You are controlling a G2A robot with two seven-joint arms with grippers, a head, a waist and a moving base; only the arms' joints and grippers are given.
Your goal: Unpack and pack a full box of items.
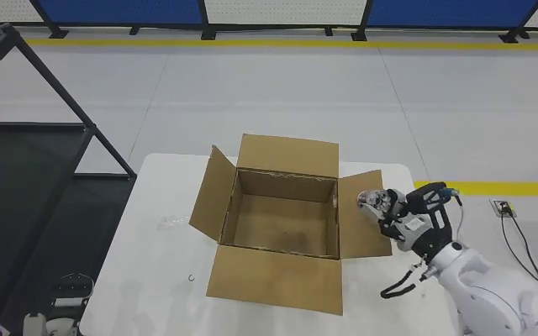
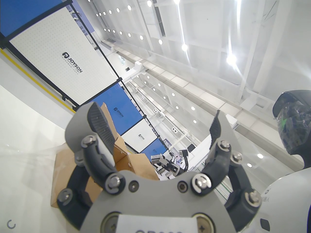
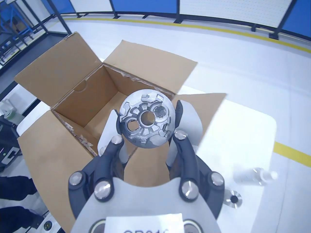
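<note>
By the tabletop's (image 1: 143,252) right edge, the right gripper (image 3: 148,117) clamped a toothed metal disc (image 3: 136,133) over the cardboard box's (image 1: 277,281) flap; the left gripper (image 2: 158,127) gaped empty.

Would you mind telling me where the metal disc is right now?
The disc is gripped in the right hand, raised above the right flap of the box; the top view shows it just right of the box's opening.

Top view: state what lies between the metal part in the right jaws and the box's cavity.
Top view: only a side flap of the box, beneath the metal part.
</note>
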